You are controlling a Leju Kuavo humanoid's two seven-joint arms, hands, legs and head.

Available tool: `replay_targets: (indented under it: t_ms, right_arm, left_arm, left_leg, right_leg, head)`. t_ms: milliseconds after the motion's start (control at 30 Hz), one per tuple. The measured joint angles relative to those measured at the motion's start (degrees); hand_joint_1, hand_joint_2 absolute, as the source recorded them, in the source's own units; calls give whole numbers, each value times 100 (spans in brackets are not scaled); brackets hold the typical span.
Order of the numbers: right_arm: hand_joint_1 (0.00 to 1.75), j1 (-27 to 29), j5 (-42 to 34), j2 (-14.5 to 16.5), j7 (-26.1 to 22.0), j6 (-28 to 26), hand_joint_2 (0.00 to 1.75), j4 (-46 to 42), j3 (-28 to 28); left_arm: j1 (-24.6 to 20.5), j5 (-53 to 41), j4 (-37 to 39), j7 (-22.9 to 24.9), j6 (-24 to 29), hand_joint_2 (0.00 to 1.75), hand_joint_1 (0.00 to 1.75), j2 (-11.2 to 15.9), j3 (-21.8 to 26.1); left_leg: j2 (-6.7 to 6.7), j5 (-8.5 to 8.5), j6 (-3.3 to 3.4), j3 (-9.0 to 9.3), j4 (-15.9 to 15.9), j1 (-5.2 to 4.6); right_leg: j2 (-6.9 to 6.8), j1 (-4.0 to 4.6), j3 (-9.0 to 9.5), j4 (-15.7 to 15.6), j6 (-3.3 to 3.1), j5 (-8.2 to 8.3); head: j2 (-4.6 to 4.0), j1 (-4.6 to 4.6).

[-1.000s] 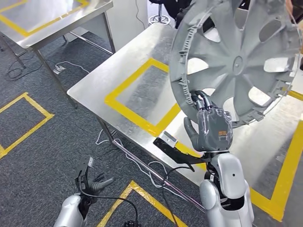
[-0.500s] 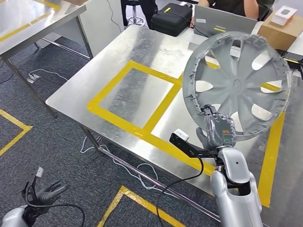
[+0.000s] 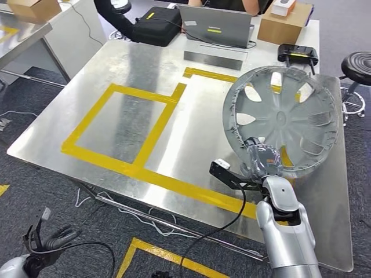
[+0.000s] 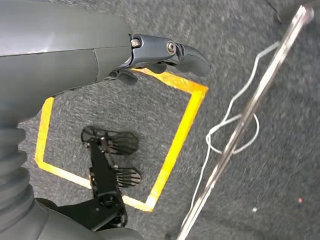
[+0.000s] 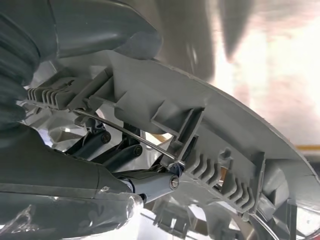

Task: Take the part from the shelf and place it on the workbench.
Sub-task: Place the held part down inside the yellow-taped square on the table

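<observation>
You've got a silver, rounded right arm [image 3: 286, 231] with a black joint gap, ending in a dark grey right robot hand [image 3: 261, 162] that carries a small orange-and-green label and a black camera bracket with a white tip, a black cable looping off it. Your left robot hand [image 3: 52, 238] is dark grey with slim fingers [image 4: 181, 50], silver screws at the knuckles, a grey ribbed cover and black cable.
</observation>
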Motion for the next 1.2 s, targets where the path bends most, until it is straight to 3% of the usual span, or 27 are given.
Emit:
replay_targets:
  t_ms: [67, 100, 167, 333, 467, 533, 800, 1100, 1133, 1200]
  right_arm:
    - [175, -116, -3, -11, 26, -2, 175, 256, -74]
    - [175, -193, 4, -21, 27, -21, 175, 399, -117]
    - [175, -341, 34, -59, -10, -109, 175, 701, -198]
    - [175, -406, -50, -114, -658, -535, 175, 1100, -257]
    - [175, -222, -434, -107, -1246, -696, 175, 909, -117]
    - [175, -108, -630, -105, -1395, -702, 175, 738, 7]
    - [175, 110, -1156, -105, -1724, -711, 175, 380, 469]
    - [175, 128, -1346, -110, -1430, -628, 175, 434, 736]
    - [160, 128, -1346, -112, -1421, -628, 175, 437, 736]
    - [81, 128, -1346, -114, -1411, -628, 175, 441, 738]
  left_arm:
    - [-19, 1, 14, 8, -3, 175, 0, 33, -2]
    - [-43, 2, 21, 13, -5, 175, 0, 54, -4]
    - [-105, 20, 43, 17, -8, 175, 0, 81, -11]
    - [-120, 192, 89, -39, -68, 175, 0, 86, -31]
    - [-69, 322, 108, -113, -84, 175, 0, 88, -56]
    - [-52, 352, 110, -122, -55, 175, 0, 89, -78]
    - [-59, 431, 115, -106, 92, 175, 0, 88, -241]
    - [-71, 583, 134, -54, 156, 175, 0, 103, -470]
    - [-70, 591, 135, -53, 152, 175, 0, 108, -480]
    - [-68, 607, 135, -52, 155, 175, 0, 115, -493]
  left_leg:
    - [-82, 412, 61, 313, -720, -8]
    - [-118, 504, 79, 449, -1010, -9]
    - [-150, 519, 91, 569, -1271, -11]
    - [-180, 524, 103, 568, -1298, -19]
    - [-228, 526, 142, 565, -1298, -23]
    - [-242, 528, 147, 564, -1298, -27]
    - [-246, 536, 147, 568, -1298, -20]
    - [-246, 545, 134, 568, -1299, -7]
    - [-246, 545, 134, 568, -1299, -7]
    - [-246, 546, 133, 568, -1299, -7]
  right_leg:
    - [129, 14, -4, 14, 19, -5]
    - [177, 25, -15, 27, 41, -8]
    - [237, 45, -39, 42, 71, -13]
    - [188, 40, -4, -28, 51, 3]
    - [125, 36, 31, -64, 137, -4]
    - [111, 33, 33, -67, 151, -6]
    - [108, 42, 26, -57, 155, -5]
    - [108, 55, 26, -51, 147, 0]
    - [108, 55, 26, -51, 147, 0]
    - [108, 55, 26, -51, 147, 0]
  head:
    - [-1, -16]
    - [-1, -27]
    - [-1, -44]
    - [0, -43]
    - [0, -43]
    - [0, -44]
    - [0, -46]
    - [-1, -46]
    - [0, -46]
    - [-1, -46]
